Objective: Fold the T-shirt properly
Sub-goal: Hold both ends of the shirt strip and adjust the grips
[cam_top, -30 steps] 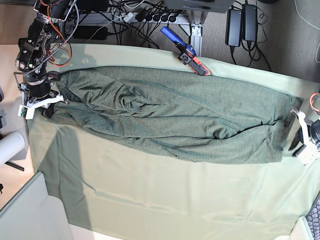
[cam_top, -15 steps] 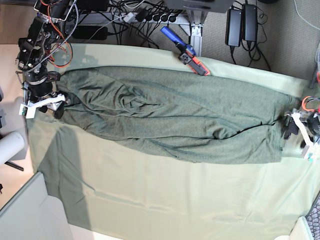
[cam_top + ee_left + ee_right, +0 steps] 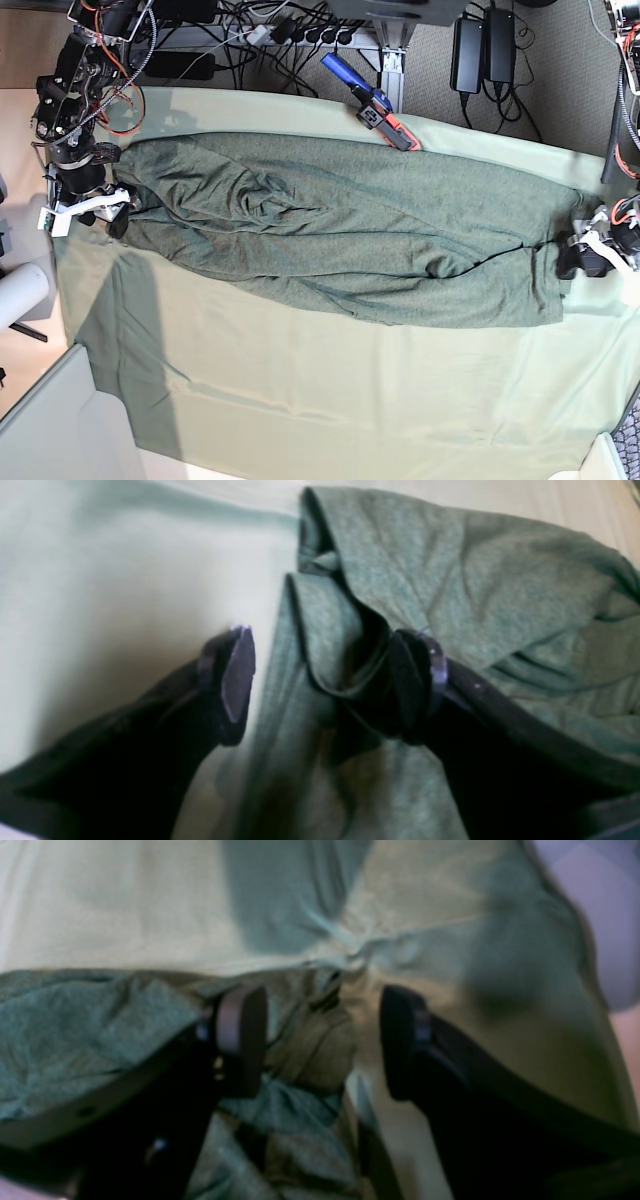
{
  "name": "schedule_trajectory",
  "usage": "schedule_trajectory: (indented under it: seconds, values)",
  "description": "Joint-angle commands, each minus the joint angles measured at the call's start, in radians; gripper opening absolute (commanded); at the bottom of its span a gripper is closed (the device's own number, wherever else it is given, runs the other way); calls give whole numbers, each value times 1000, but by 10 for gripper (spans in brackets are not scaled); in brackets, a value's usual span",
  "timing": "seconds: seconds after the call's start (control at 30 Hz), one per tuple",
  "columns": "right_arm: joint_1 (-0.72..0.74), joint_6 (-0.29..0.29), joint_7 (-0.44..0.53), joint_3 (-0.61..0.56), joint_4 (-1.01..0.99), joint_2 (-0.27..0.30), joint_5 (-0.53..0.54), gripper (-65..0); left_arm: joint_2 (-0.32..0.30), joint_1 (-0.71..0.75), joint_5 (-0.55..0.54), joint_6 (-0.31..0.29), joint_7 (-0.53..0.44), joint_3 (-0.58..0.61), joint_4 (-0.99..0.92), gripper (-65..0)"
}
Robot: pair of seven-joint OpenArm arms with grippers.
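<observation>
Left jaws: spread, the left gripper (image 3: 325,680) straddling a folded edge of the T-shirt (image 3: 450,595); one pad presses the cloth, the other stands over the table cloth (image 3: 125,580).
Right jaws: spread, the right gripper (image 3: 320,1040) set over a bunched corner of the garment, cloth lying between the pads without being pinched.
Wrist views only: the folds and hem under each gripper, close but blurred.
Base view only: the whole T-shirt (image 3: 340,230) stretched wide across the table, wrinkled through the middle, with the right gripper (image 3: 110,210) at one end and the left gripper (image 3: 585,255) at the other.
Surface: the pale mint table cloth (image 3: 330,400) covers the table, creased near the front edge.
Room: behind the table, tangled cables (image 3: 270,35), two black power bricks (image 3: 485,50) on grey carpet, and a blue-and-orange clamp (image 3: 375,105) on the far edge.
Writing: none legible.
</observation>
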Motion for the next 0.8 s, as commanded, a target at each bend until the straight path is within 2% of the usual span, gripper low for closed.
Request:
schedule_trajectory:
  seconds: [0.0,0.2,0.33,0.47,0.63,0.77]
  values:
    - [13,0,19,8,19,13,9,-294,-8,-16,-18,-18,-11,-5,6,-203]
    - [13,1,15,8,19,-21,8,-294,14,-19,-40,-18,-12,-5,-63,-203]
    - [13,0,12,8,19,-22,8,-294,28,-21,-47,-20,-10,-5,-77,-203]
    - [13,0,12,8,19,-22,9,-294,47,-21,-69,-44,-1,-5,-77,-203]
    - [13,0,11,8,19,-22,8,-294,61,-13,-138,-119,64,-5,-76,-203]
    - [13,0,12,8,19,-22,9,-294,62,-7,-138,-136,65,-1,-76,-204]
